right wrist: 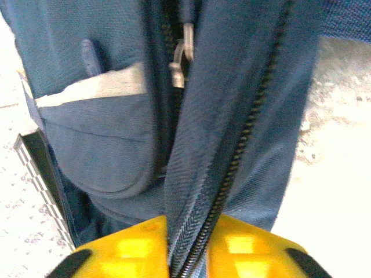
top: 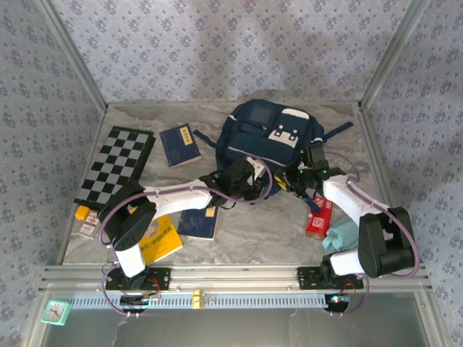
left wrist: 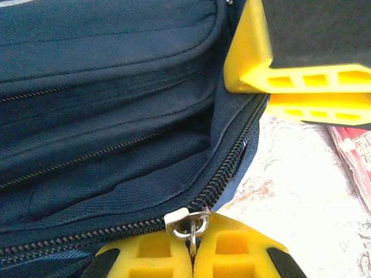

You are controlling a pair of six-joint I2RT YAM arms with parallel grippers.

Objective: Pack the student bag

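The student bag (top: 269,134) sits upper centre on the surface (top: 253,242), its lower edge towards both arms. My left hand (left wrist: 193,258) is pinched tight on the zipper pull (left wrist: 186,222). From there the teeth (left wrist: 232,156) run up and right towards my right hand (right wrist: 186,255), which is clamped on the student bag's zipper edge. The red box (top: 318,219) lies near the lower right, and I judge it clear of the track.

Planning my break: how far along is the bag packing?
Early. Done: nothing looks packed; the chessboard, a navy notebook, yellow book and red box lie on the table. In hand: left gripper shut on the zipper pull, right gripper pinching the zipper edge of the student bag. Left: open it, load everything.
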